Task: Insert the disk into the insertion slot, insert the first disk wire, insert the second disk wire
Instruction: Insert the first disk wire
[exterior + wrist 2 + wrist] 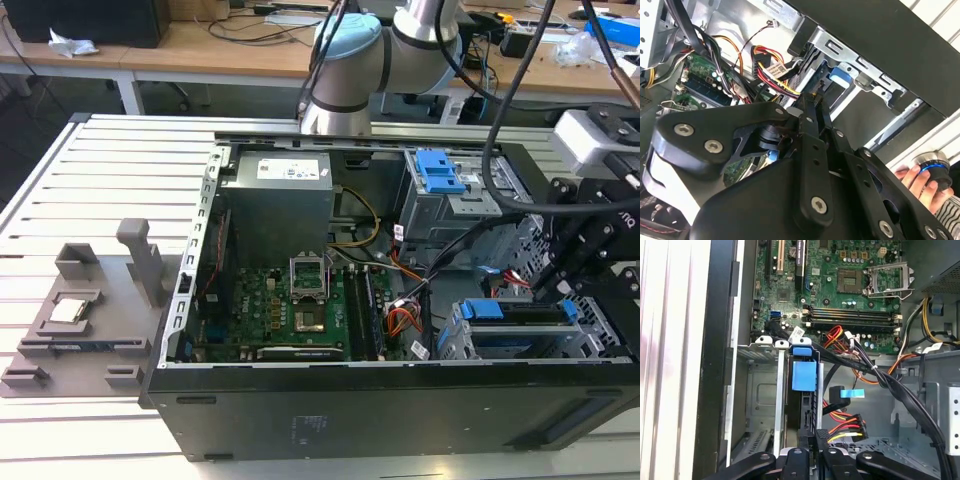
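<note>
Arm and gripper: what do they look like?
Arm: silver-grey tubes, light-blue joint caps, thick black cables running to the wrist. Gripper: matte black, bolted linkage bars with silver screw heads.

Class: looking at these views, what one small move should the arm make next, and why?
Probably push the connector with coloured wires into the disk's port. The disk already sits in the insertion slot, and that connector is already held in the gripper, seemingly not yet plugged in.
</note>
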Available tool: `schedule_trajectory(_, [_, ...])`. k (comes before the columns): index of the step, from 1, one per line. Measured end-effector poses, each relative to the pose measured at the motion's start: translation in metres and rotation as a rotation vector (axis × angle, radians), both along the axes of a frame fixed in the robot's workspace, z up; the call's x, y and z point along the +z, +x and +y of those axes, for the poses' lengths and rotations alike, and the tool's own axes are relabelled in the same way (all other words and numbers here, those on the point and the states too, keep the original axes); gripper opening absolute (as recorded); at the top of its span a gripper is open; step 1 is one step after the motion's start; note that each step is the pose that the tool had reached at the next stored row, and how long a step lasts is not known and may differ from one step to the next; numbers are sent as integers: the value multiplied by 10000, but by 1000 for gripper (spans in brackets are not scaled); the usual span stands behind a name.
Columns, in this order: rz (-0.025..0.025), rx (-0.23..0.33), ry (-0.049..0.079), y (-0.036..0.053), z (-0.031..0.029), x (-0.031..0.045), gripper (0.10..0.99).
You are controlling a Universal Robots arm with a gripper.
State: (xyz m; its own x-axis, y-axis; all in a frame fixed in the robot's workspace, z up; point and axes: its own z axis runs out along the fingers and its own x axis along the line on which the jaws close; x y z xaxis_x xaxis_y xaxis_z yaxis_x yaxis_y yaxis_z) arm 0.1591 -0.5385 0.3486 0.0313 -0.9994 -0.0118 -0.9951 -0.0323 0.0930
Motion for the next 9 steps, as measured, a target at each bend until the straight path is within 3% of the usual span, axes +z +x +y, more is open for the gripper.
schedule_trajectory(9, [-1,0,6,0,0,-86,169])
